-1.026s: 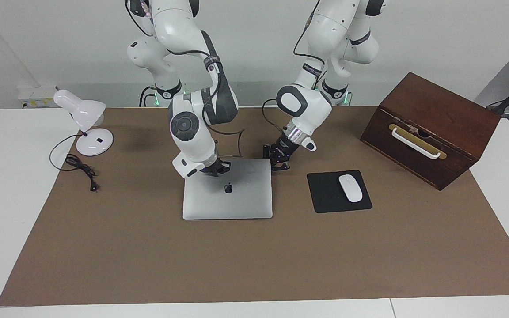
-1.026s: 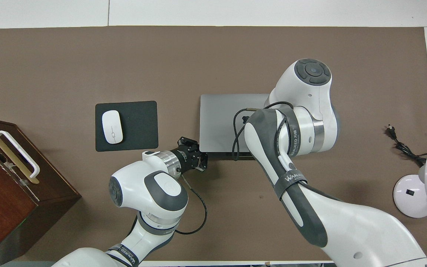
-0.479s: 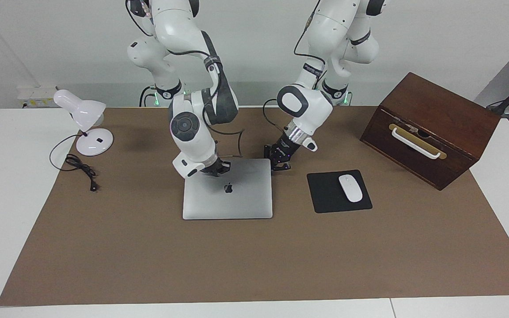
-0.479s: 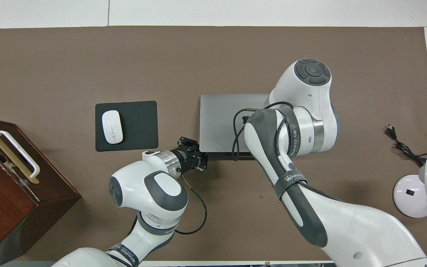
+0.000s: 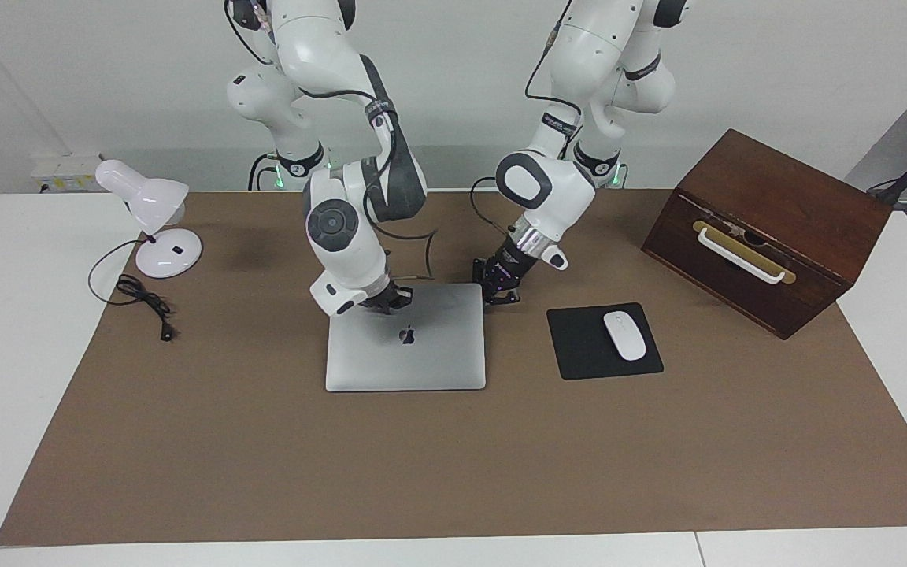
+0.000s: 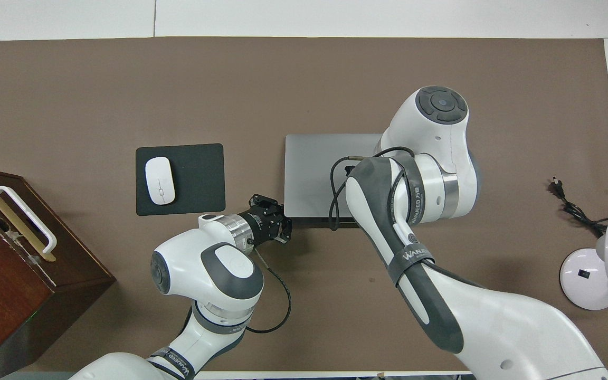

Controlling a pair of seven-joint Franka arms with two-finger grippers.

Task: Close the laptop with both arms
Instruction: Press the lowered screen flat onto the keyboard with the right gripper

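Note:
The silver-grey laptop lies partly open on the brown mat, its lid with the apple logo facing up; it also shows in the overhead view. My right gripper is just over the lid's edge nearest the robots, toward the right arm's end. In the overhead view the right arm hides it. My left gripper hangs just off the lid's corner nearest the robots, toward the left arm's end, and also shows in the overhead view.
A black mouse pad with a white mouse lies beside the laptop toward the left arm's end. A brown wooden box stands at that end. A white desk lamp and its cable are at the right arm's end.
Both grippers have barely moved. The laptop has not moved.

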